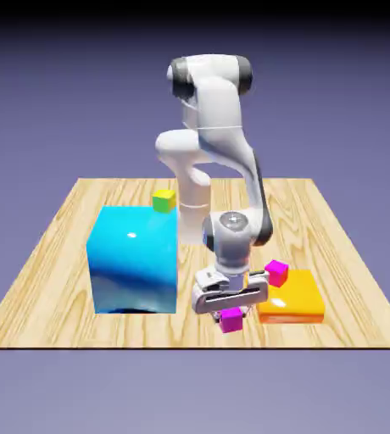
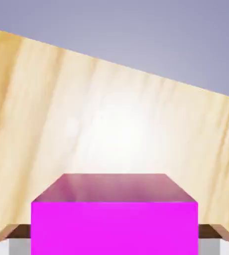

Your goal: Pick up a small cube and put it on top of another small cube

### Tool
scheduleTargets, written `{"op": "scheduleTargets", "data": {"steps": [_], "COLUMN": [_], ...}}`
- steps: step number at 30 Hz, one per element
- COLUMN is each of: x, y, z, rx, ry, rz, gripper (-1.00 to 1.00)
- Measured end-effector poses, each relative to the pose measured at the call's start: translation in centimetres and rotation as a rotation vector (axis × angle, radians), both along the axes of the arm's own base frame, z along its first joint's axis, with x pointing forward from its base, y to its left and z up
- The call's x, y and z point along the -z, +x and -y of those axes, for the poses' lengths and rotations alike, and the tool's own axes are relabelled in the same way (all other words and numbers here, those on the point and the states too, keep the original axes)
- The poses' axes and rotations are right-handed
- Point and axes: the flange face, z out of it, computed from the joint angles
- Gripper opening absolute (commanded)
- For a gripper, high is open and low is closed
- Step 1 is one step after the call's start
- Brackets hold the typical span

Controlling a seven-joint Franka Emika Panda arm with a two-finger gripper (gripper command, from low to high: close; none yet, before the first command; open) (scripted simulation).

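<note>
You've got the gripper [image 1: 231,315] pinching one small magenta cube [image 2: 114,228]; in the hand view the two grey fingertips [image 2: 15,246] sit against its opposite sides. That cube is close to the table's near edge in the exterior view, about midway between the table's near corners; can't tell whether its underside touches the wood.

Small cubes: three, flat-faced and plain. Two are magenta, one yellow-green. The second magenta cube [image 1: 275,273] is at the far corner of the orange slab [image 1: 293,298], on the exterior view's left side of it; you can't tell for sure if it rests on the slab or just beside it. The yellow-green cube [image 1: 164,201] looks to be on top of the blue block, at its far corner toward the exterior view's right.

Big pieces: two. One blue block [image 1: 135,258], large, boxy, glossy, softly rounded edges, toward the table's near corner on the exterior view's left. One orange slab, low, shiny, rounded edges, near the table's near corner on the exterior view's right.

One table [image 1: 50,309], pale wood, streaky grain, straight edges. One arm [image 1: 220,110], smooth white with dark joint parts, bending down to the gripper.
</note>
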Motion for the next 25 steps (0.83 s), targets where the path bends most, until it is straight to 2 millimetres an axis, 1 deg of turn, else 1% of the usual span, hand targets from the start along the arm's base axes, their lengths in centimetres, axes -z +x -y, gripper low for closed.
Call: {"op": "scheduleTargets", "data": {"steps": [3, 4, 7, 8, 9, 11, 12, 15, 16, 17, 22, 23, 25], "x": [-3.8, -5.0, -8.2, -9.3, -10.3, -12.2, -13.1, -15.6, -15.9, -15.9, -9.1, -8.9, -8.9], "y": [-0.1, -0.4, -2.5, -3.6, -4.4, -6.6, -7.4, -10.7, -11.2, -11.2, -11.1, -11.1, -11.0], "z": [0.0, -0.6, -4.7, -6.5, -7.5, -10.2, -10.7, -13.1, -13.5, -13.5, -13.4, -13.4, -13.2], "rx": [0.000, -0.017, -0.128, -0.178, -0.211, -0.299, -0.323, -0.429, -0.443, -0.443, -0.442, -0.440, -0.436], "ry": [0.000, 0.003, 0.019, 0.022, 0.023, 0.022, 0.019, 0.004, 0.001, 0.001, 0.000, 0.000, 0.000], "rz": [0.000, -0.001, -0.003, -0.003, -0.004, -0.004, -0.003, -0.002, -0.001, -0.001, 0.000, 0.000, 0.000], "gripper": [-1.00, -1.00, -1.00, -1.00, -1.00, -1.00, -1.00, -1.00, -1.00, -1.00, -1.00, 1.00, 1.00]}}
